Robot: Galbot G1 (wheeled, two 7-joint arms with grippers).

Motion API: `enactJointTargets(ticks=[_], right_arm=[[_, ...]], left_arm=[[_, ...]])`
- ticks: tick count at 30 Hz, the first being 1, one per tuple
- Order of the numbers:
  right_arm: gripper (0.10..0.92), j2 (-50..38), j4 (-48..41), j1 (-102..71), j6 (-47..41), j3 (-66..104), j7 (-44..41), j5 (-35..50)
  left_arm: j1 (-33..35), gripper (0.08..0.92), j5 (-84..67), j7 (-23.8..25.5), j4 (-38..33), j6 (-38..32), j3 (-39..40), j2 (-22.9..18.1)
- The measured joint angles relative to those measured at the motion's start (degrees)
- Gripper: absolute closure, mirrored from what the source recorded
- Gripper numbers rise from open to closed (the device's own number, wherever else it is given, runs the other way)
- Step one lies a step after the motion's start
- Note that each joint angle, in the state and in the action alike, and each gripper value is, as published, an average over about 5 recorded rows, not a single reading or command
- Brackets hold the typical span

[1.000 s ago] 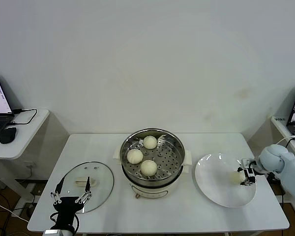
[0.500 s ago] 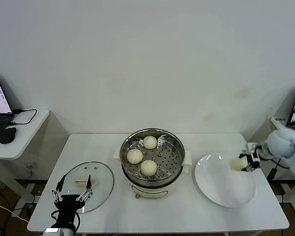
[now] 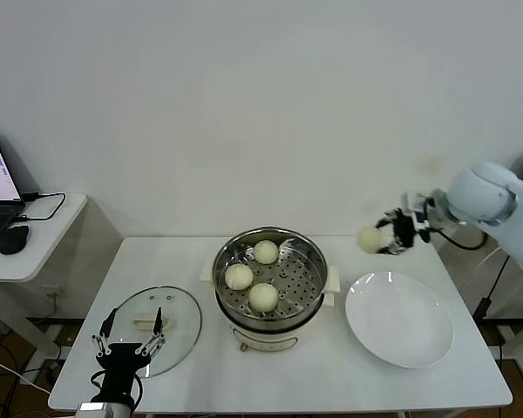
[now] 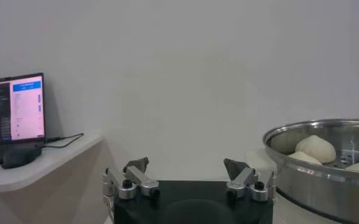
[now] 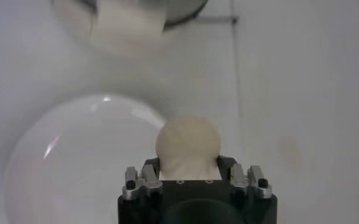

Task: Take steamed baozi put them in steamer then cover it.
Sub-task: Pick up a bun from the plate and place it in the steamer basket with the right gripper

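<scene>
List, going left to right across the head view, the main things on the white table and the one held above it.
Glass cover → steamer → baozi held in the right end effector → white plate.

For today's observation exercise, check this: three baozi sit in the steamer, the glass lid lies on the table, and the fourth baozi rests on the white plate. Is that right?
Not quite. The fourth baozi is not on the white plate; the right gripper holds it in the air, as the head view shows. Three baozi do sit in the steamer, and the glass lid lies on the table.
</scene>
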Motion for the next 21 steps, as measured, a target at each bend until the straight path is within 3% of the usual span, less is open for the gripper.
enactJointTargets(ticks=[10, 21], right_arm=[[0.423, 10.2, 0.7, 6.5, -7.1, -8.5, 4.3, 10.0], [0.423, 19.5, -3.4, 4.5, -10.8, -11.9, 6.4, 11.7]], left_arm=[[-0.8, 0.177, -0.5, 0.0, 0.9, 0.0, -0.1, -0.2], [-1.6, 0.177, -1.2, 0.0, 1.7, 0.1, -0.5, -0.5]])
